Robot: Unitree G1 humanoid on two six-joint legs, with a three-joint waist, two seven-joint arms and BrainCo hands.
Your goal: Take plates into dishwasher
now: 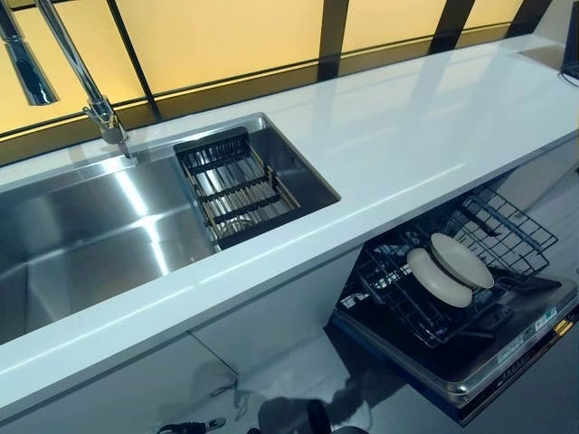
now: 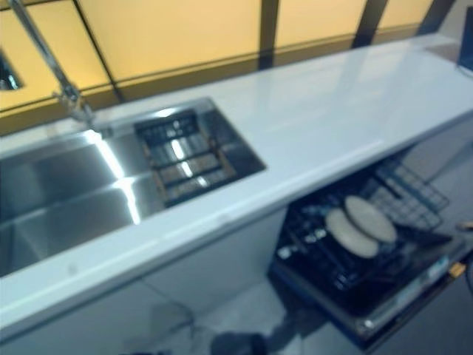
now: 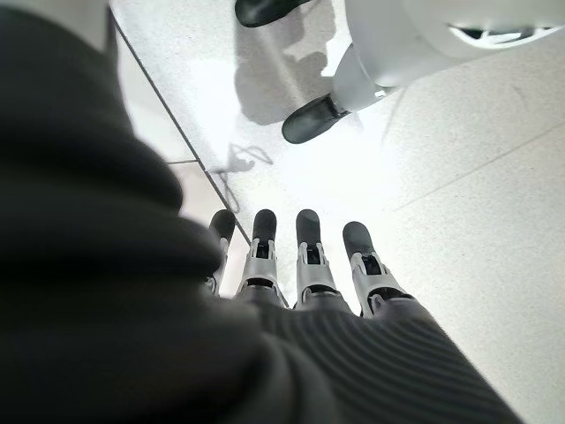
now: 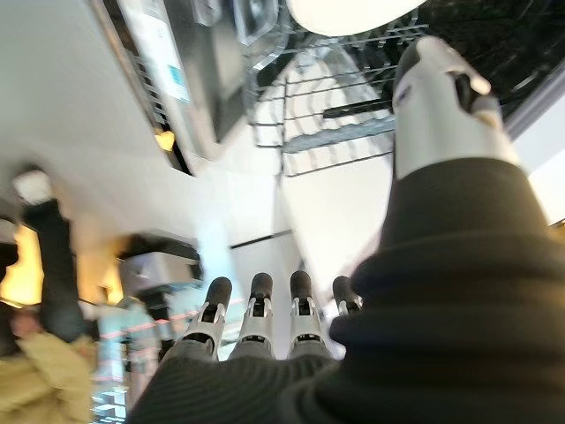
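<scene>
White countertop (image 1: 398, 136) with steel sink (image 1: 81, 235), two plates (image 1: 450, 269) upright in open dishwasher rack (image 1: 488, 226), left hand (image 3: 300, 265) and right hand (image 4: 256, 318) straight-fingered, empty.

Kitchen: steel sink (image 1: 81, 231), tap (image 1: 86, 86), white counter (image 1: 407, 136), open dishwasher (image 1: 470, 362), probably showroom.

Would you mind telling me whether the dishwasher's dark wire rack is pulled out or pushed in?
Pulled out. The dark wire rack extends beyond the white countertop over the open dishwasher door, with two cream plates standing in it.
</scene>
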